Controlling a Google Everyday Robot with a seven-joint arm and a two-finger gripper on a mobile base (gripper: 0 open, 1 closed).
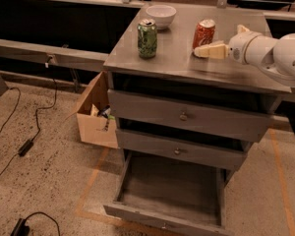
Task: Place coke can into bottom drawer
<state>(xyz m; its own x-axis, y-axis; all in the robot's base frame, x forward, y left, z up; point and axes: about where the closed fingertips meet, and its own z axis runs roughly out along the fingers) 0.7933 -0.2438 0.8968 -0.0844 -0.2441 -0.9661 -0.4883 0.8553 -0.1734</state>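
The coke can [204, 34] stands upright on the cabinet top, right of centre. My gripper [215, 44] is over the cabinet top just right of the can, open, with one cream finger [210, 50] reaching to the can's lower right side. It holds nothing. The bottom drawer [170, 185] is pulled out towards the front, and I see nothing in its tray. The two upper drawers with round knobs are shut.
A green soda can [147, 38] stands on the cabinet top at the left, with a white bowl [161, 14] behind it. An open cardboard box [95, 117] sits on the floor left of the cabinet. Cables [24, 146] lie on the floor at left.
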